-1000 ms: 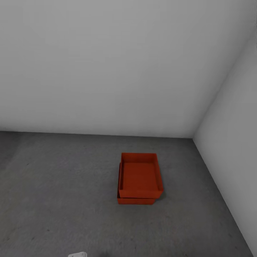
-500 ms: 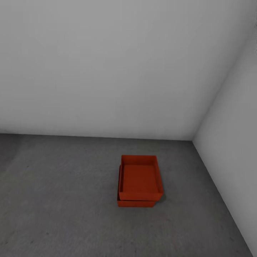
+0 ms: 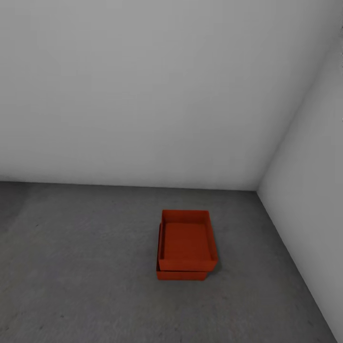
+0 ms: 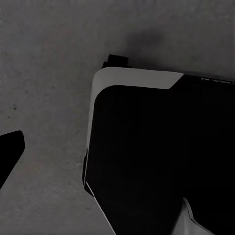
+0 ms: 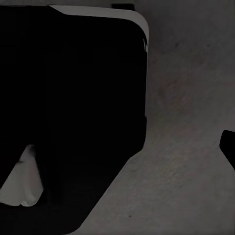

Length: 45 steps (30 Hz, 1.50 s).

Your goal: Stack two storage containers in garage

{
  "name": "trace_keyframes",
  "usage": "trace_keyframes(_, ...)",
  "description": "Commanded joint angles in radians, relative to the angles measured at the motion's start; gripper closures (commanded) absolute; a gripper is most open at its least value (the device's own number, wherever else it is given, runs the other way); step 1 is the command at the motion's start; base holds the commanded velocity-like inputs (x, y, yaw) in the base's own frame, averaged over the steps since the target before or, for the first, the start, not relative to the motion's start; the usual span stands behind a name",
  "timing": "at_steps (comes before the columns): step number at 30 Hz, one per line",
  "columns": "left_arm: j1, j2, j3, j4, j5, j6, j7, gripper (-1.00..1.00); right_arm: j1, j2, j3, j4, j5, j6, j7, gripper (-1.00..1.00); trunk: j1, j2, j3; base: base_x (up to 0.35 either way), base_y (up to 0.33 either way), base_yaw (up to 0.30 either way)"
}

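Shifted slightly lower in the head view since a second ago, likely camera motion: two storage containers [image 3: 186,244], orange-red, one stacked on the other, on grey concrete floor [image 3: 85,267], near the right-hand white wall [image 3: 309,190]. Claw state, left and right: cannot tell.

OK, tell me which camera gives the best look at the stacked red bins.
The head view. It shows the top bin resting in the bottom bin on the grey floor, near the corner of the white walls. Both wrist views look down at floor and the robot's dark base.
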Motion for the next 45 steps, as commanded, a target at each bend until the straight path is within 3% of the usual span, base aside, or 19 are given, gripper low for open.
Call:
trace_keyframes(1,-0.001,0.000,0.001,0.000,0.009,0.003,0.001,-1.00,-0.001,0.001,0.008,0.003,-0.008,-0.005,-0.001,-1.00,0.000,-0.001,0.000,0.000,0.000,0.000)
trace_keyframes(45,0.006,0.009,0.001,0.000,0.009,0.002,0.003,-1.00,-0.001,-0.002,0.008,0.003,-0.008,0.006,-0.016,-1.00,0.000,-0.001,0.068,0.000,0.000,-0.007)
